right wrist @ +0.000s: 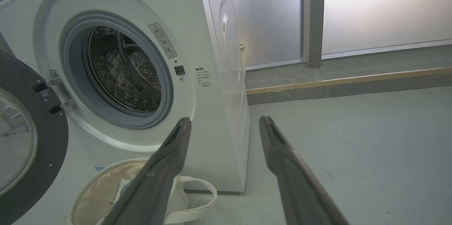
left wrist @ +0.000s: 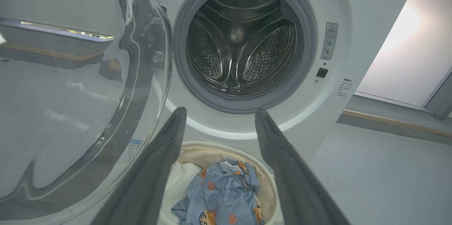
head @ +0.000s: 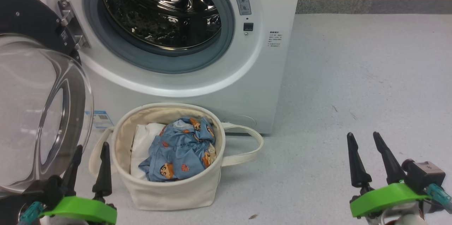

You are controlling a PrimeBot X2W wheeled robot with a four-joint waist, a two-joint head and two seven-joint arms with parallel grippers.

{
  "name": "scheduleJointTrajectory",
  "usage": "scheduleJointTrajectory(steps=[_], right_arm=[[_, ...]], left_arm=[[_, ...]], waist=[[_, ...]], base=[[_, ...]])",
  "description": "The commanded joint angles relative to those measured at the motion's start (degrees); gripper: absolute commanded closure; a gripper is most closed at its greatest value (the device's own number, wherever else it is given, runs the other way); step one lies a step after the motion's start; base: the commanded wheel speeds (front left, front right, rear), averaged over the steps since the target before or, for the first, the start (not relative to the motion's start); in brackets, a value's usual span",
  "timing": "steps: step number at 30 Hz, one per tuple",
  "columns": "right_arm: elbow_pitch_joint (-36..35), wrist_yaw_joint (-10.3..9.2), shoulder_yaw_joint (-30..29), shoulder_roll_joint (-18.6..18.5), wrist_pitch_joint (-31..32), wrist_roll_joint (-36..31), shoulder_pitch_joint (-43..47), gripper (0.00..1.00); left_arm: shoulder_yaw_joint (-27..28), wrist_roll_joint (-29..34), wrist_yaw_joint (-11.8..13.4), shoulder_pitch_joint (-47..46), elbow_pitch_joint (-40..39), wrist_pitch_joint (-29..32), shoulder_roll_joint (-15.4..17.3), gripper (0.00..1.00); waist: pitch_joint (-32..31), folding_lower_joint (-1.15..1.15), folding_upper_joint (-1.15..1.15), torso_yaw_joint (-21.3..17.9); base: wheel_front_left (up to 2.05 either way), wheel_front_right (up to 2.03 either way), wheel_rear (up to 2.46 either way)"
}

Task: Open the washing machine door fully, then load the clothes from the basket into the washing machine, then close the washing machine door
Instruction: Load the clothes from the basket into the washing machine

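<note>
While the washing machine door [head: 42, 87] stands swung open on its hinge at the machine's left side, the drum [head: 159, 9] of the washing machine [head: 268, 76] is exposed. Basket [head: 169, 189] sits on the floor [head: 353, 76] directly in front of the machine, below the opening, approx. centred under it. Clothes [head: 180, 151] lie crumpled in the basket's right half, beside a white cloth [head: 141, 147] at its left.

L gripper [head: 91, 146]: fingers [head: 104, 168] parted at a moderate gap, nothing between them, tips pointing up-view. Pos.: just left of the basket rim, w/ the door's glass bowl close on its outer side. Clothes lie to its right & slightly fwd, not touching. Left wrist view: clothes sit low between the two fingers, drum opening above the tips.

R gripper [head: 363, 134]: fingers parted, similar gap, holding nothing. Pos.: over bare floor, well apart from basket & clothes, which lie far to its left. Right wrist view: basket shows behind the left finger, machine front beyond
</note>
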Motion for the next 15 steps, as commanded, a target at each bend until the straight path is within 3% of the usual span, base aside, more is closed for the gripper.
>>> scheduleJointTrajectory(steps=[1,8,15], right_arm=[[-1.8,0.43,0.8,-1.2,-0.7,-0.2,-2.3,0.0],[-1.6,0.43,0.7,-1.4,-0.7,-0.2,-2.7,0.0],[-1.5,0.43,0.8,-1.5,-0.7,0.0,-2.8,0.0]], left_arm=[[2.2,0.1,-0.3,-2.1,-1.5,-0.7,1.0,0.0],[1.9,-0.1,-0.3,-2.3,-1.2,-0.7,1.1,0.0],[2.2,-0.4,-0.3,-2.3,-1.1,-0.7,1.3,0.0]], waist=[[0.1,0.0,0.0,0.1],[0.1,0.0,0.0,0.5],[0.0,0.0,0.0,0.7]], base=[[0.0,0.0,0.0],[0.19,-0.1,-0.09],[1.2,-0.77,-0.43]])
